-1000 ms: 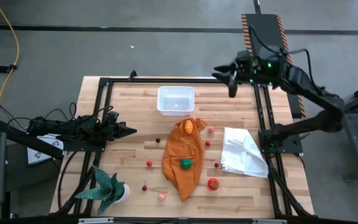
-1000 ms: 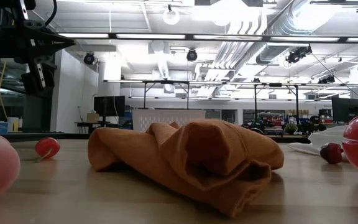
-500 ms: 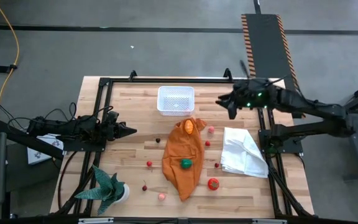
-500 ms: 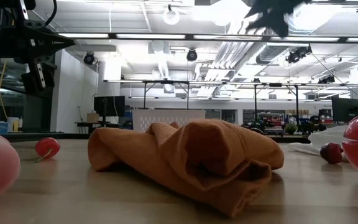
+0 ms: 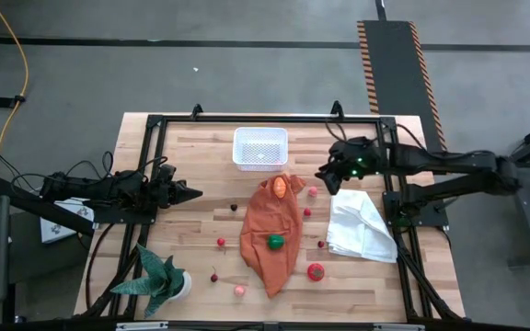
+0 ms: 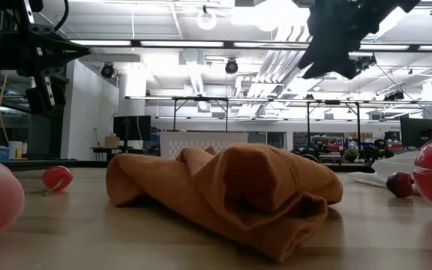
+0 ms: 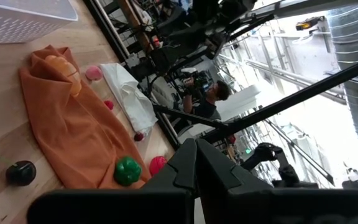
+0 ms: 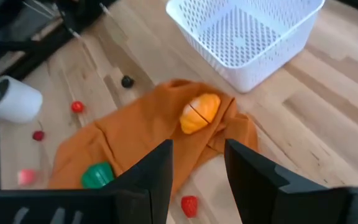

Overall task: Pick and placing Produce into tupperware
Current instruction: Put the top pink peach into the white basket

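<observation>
The white tupperware (image 5: 260,147) stands at the table's far middle, also in the right wrist view (image 8: 247,34). Just near of it lies an orange cloth (image 5: 272,230) bearing an orange fruit (image 8: 199,113) and a green one (image 8: 97,175). Small red, pink and dark produce lie scattered around the cloth, among them a red tomato (image 5: 315,271) and a small red piece (image 8: 189,205). My right gripper (image 5: 325,175) hangs open just right of the cloth's far end, tilted down, with nothing between its fingers (image 8: 160,168). My left gripper (image 5: 191,193) rests shut and level at the table's left.
A crumpled white cloth (image 5: 362,225) lies right of the orange cloth. A green spiky potted plant (image 5: 159,276) stands at the near left corner. Black frame rails run along the table's left, right and far edges. Bare wood lies between the left gripper and the orange cloth.
My right gripper has come down from high over the table's far right corner, moving toward the near edge, to just right of the orange cloth's far end. It has tipped further downward. Nothing on the table has moved.
</observation>
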Robot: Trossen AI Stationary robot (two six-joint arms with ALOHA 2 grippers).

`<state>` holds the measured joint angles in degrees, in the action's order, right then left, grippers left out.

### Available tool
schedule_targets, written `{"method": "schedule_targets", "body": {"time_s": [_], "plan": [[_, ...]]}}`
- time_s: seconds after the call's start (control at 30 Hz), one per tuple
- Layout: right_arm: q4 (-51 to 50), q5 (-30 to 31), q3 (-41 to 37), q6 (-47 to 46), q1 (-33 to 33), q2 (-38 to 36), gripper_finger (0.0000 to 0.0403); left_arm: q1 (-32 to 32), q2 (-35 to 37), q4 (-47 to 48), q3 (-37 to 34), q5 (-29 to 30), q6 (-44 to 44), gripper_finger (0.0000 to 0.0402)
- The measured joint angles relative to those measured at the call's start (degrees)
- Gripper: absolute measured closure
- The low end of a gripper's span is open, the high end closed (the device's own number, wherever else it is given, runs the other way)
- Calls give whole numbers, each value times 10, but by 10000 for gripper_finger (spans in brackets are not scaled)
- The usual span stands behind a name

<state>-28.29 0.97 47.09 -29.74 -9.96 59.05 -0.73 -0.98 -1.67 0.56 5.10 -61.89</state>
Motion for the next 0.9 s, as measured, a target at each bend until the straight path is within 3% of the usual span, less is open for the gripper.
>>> {"method": "schedule_targets", "body": {"time_s": [0.4,0.9], "plan": [[-39,-35,0,-20,0,96,270,0,0,0,0,0,-1,401],[-45,-45,0,-73,-2,117,269,0,0,0,0,0,-1,401]]}}
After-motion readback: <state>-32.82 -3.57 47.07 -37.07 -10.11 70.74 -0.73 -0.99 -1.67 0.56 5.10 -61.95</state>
